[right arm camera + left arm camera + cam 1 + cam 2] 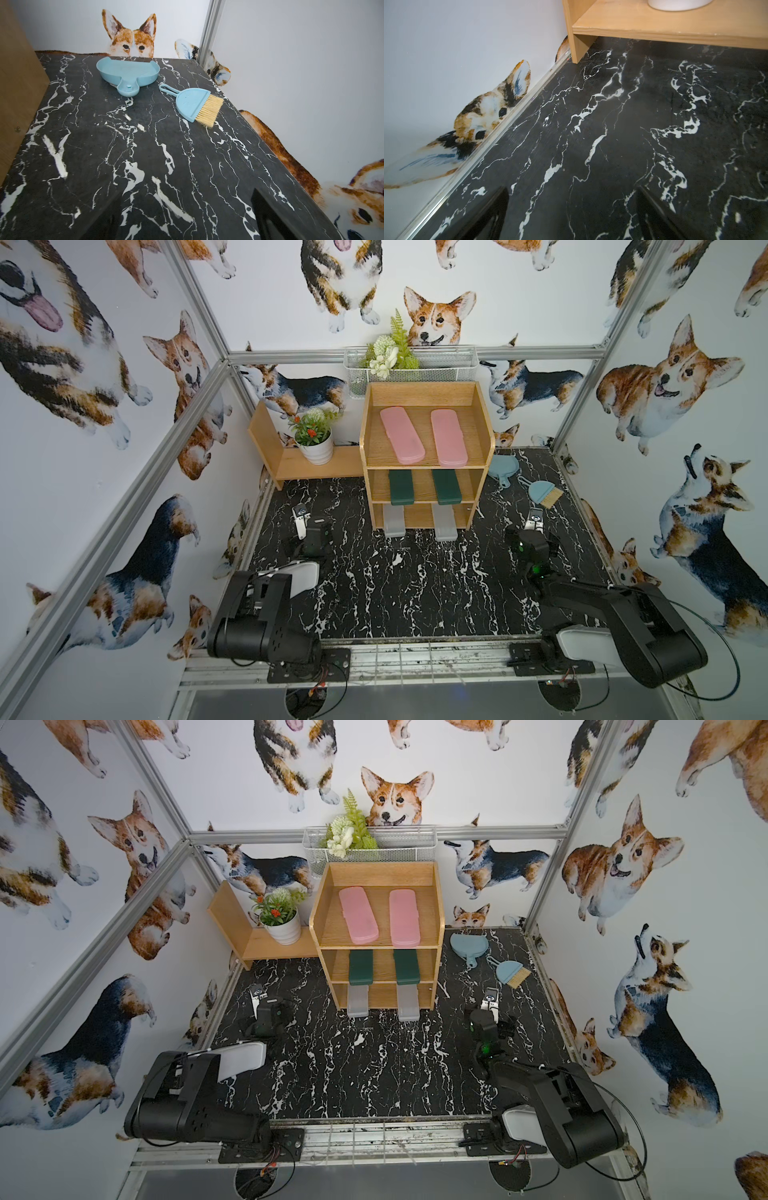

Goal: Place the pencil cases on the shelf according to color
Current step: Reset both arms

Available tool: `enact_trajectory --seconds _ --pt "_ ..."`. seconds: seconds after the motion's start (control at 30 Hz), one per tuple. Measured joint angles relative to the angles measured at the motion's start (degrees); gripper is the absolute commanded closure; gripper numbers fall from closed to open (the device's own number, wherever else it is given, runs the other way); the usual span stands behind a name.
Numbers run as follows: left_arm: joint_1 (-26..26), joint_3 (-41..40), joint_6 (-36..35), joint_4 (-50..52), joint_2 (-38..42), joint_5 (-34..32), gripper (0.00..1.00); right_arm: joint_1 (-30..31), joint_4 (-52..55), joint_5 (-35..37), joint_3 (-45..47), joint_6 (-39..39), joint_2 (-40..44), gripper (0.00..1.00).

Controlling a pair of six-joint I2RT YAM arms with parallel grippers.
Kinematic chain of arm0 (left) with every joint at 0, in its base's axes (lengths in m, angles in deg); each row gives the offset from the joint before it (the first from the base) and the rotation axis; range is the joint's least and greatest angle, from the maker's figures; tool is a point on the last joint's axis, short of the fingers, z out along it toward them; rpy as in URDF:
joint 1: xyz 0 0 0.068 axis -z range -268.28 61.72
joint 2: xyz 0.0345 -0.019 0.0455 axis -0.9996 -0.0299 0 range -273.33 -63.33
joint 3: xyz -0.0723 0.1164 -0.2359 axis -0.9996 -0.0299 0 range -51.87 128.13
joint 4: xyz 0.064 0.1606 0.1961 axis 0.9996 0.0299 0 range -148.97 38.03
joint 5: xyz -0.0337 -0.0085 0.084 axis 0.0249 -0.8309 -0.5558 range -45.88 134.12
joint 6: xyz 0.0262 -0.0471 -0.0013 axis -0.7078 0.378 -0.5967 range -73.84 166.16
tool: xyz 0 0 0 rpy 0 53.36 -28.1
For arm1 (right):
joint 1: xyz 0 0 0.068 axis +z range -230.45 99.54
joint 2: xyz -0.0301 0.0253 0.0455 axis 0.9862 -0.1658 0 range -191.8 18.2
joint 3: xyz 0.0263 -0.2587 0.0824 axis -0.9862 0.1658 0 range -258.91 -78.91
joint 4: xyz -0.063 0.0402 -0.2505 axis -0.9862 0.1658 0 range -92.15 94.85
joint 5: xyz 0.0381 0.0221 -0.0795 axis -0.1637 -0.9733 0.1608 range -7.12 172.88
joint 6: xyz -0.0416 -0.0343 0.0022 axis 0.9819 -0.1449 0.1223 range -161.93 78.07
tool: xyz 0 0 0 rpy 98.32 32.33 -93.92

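Sort looks done: pink pencil cases (pixel 402 435) on shelf (pixel 484 423) top tier, green pair (pixel 401 488) middle, grey pair (pixel 394 523) bottom, poking out the front. My left end effector (pixel 301 514) and right end effector (pixel 535 517) are spread, empty. Next, probably: draw both arms back.

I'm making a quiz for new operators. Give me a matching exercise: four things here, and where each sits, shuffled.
Things
1. pink flat plastic pencil cases
2. dark green flat plastic pencil cases
3. frosted grey-white plastic pencil cases
4. white ribbed pot of flowers

Places
A. bottom tier of the light-wood three-tier shelf
B. low L-shaped wooden stand
C. shelf's top tier
D. shelf's middle tier

Pairs: 1-C, 2-D, 3-A, 4-B
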Motion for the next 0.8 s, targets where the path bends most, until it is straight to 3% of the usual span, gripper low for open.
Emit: enact_trajectory --seconds 0.13,0.4,0.53,0.8 --pt "-0.11 -2.64 -3.82 -12.44 -2.64 4.48 0.01 -1.18 -15.02 -1.97 3.76 1.49 -5.62 0.0" --pt "1.07 -10.75 -10.14 -31.56 -5.29 14.12 0.01 -4.52 -27.36 -8.87 8.48 1.51 -4.46 0.0" --pt "1.55 -11.15 -11.61 -35.12 -5.75 17.14 0.01 -6.27 -31.41 -13.57 7.28 1.49 -9.86 0.0" --pt "0.42 -10.67 -11.96 -36.89 -5.81 19.69 0.01 -8.72 -29.03 -19.06 4.72 0.57 -8.87 0.0"
